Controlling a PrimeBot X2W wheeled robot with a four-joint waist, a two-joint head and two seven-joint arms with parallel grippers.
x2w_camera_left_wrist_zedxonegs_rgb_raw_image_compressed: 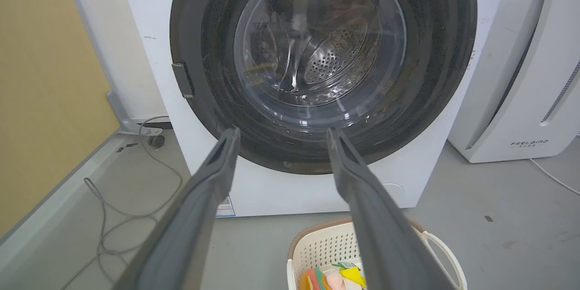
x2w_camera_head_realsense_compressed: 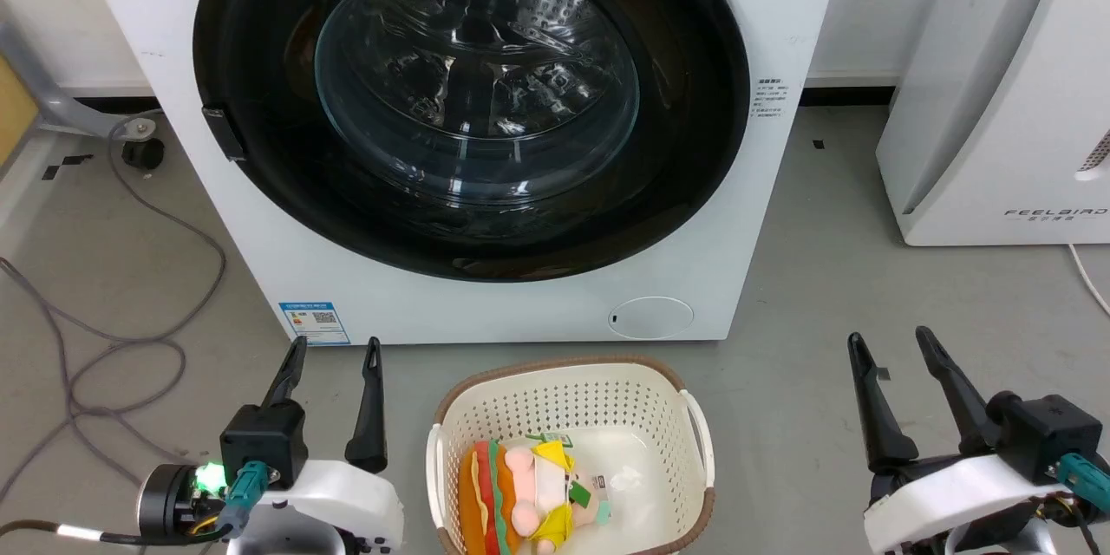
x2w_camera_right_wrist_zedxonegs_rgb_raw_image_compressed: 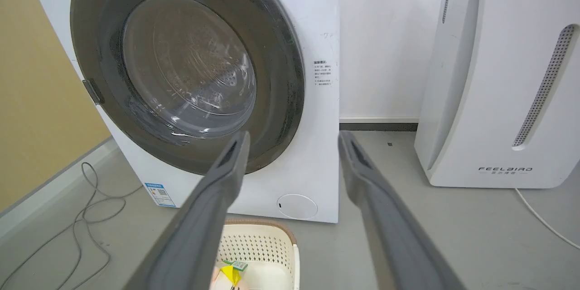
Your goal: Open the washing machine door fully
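The washing machine [x2w_camera_head_realsense_compressed: 486, 303] is a white front-loader straight ahead. Its washing machine door [x2w_camera_head_realsense_compressed: 260, 147] is a big glossy black ring with a clear glass bowl window [x2w_camera_head_realsense_compressed: 477, 78], lying flat against the front, with a small dark handle tab [x2w_camera_head_realsense_compressed: 224, 133] on its left edge. The door [x2w_camera_left_wrist_zedxonegs_rgb_raw_image_compressed: 430, 77] also faces the left wrist camera, and the door [x2w_camera_right_wrist_zedxonegs_rgb_raw_image_compressed: 281, 99] is seen at an angle from the right wrist. My left gripper [x2w_camera_head_realsense_compressed: 336, 345] stands open low at the left, empty, short of the machine. Low at the right, my right gripper [x2w_camera_head_realsense_compressed: 891, 337] is open and empty too.
A cream laundry basket [x2w_camera_head_realsense_compressed: 676, 416] holding a burger-shaped plush toy [x2w_camera_head_realsense_compressed: 520, 494] sits on the grey floor in front of the machine, between my arms. A white FEELBIRD appliance [x2w_camera_head_realsense_compressed: 997, 104] stands to the right. Grey cables [x2w_camera_head_realsense_compressed: 113, 347] loop on the floor at the left.
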